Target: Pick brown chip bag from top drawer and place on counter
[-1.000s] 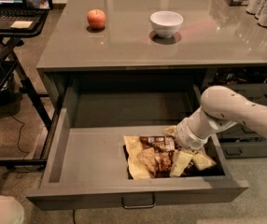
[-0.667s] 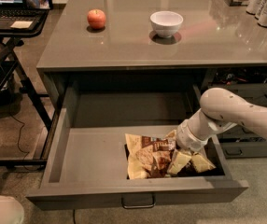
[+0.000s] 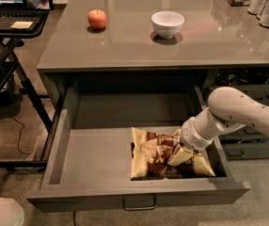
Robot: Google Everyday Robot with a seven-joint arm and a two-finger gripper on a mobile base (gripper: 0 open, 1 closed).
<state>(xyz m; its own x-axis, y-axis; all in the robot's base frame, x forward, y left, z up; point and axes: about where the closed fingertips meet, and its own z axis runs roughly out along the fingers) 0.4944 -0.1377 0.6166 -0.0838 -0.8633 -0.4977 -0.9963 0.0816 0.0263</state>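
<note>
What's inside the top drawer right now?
The top drawer holds the brown chip bag, lying at its front right, with the gripper down on the bag's right part. The gripper covers that patch, and the bag hides the drawer floor beneath.

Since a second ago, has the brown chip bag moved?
Yes: brown chip bag edged slightly toward the rear of the top drawer; claw rests on it.

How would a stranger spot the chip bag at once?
Below the grey counter, the top drawer stands open. At its front right lies the brown chip bag, under the gripper. Unlike the apple and bowl above, it is crinkly, brown and cream.
</note>
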